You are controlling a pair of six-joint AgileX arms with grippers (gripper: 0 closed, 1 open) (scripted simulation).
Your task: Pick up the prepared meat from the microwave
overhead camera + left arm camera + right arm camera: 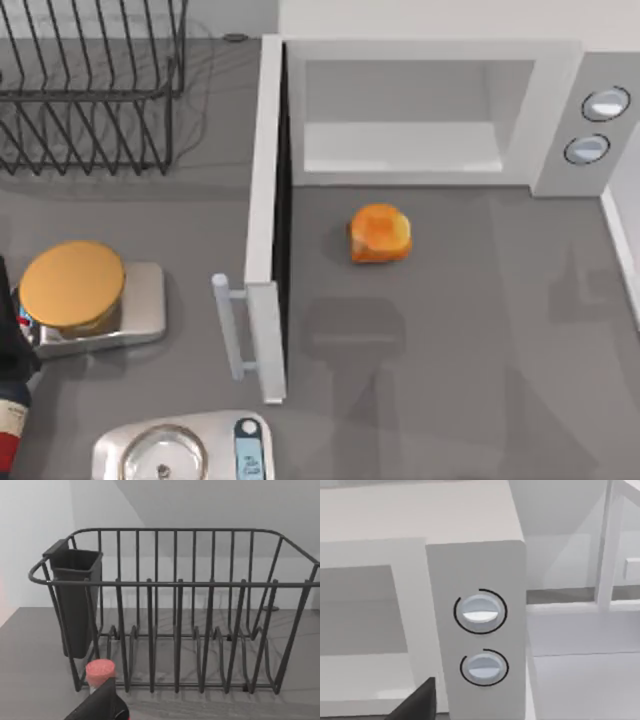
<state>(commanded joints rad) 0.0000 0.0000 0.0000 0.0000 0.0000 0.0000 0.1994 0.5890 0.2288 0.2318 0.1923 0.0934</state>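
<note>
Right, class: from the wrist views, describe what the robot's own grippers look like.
The left gripper is a plain matte black, angular wedge. The right gripper is a similar dark charcoal slanted piece. No cables, markings or labels are visible on either.

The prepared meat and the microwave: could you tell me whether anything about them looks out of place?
Yes. The prepared meat lies on the grey table just in front of the microwave, not inside it. The door stands wide open and the cavity holds nothing.
</note>
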